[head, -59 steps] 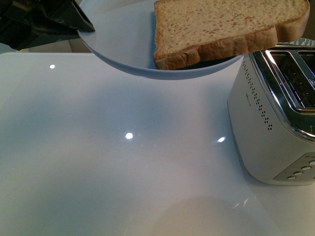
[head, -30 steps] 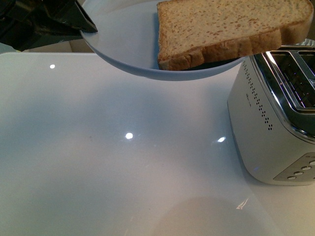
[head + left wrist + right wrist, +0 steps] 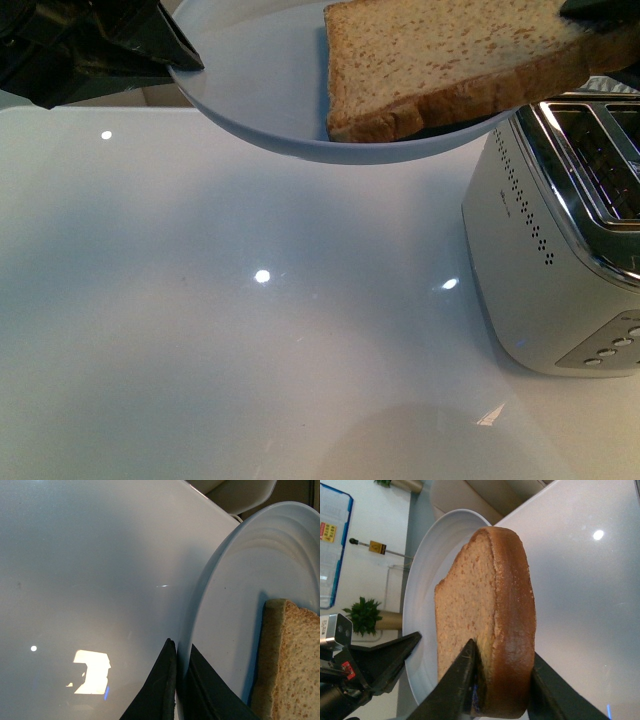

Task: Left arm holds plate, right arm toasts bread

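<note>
**Front view: black angular left claw (image 3: 186,58) grips the round pale blue-white plastic plate (image 3: 262,95), black right claw (image 3: 600,10) grips the light brown slice of wholemeal bread (image 3: 440,60)**

Front view shows the plate in the air above the glossy white table (image 3: 200,320), not touching it. The plate is tilted, with its raised rim lowest toward the camera. The left claw comes in from the upper left corner, and its pointed tip lies on the rim of the plate.

In the left wrist view the two jaws of the left claw (image 3: 181,655) are almost closed. The thin rim of the plate (image 3: 235,595) is pinched between them, one jaw on the top side and one on the underside. The darker crust of the bread (image 3: 295,665) is near the claw, inside the plate.

The bread lies over the right part of the plate. Its near corner rests in the plate, and its far right end goes out over the rim. There only a dark piece of the right claw can be seen, at the top edge of the front view.

In the right wrist view the right claw (image 3: 504,652) has one jaw on each flat face of the slice, both touching it. The opening is as wide as the thickness of the bread. The rounded crust edge faces toward this camera, with the plate behind the slice.

A white box-shaped toaster with chrome-edged slots (image 3: 540,240) stands on the table at the right, just beside the plate and lower than the end of the bread. Small buttons are on its near end.
</note>
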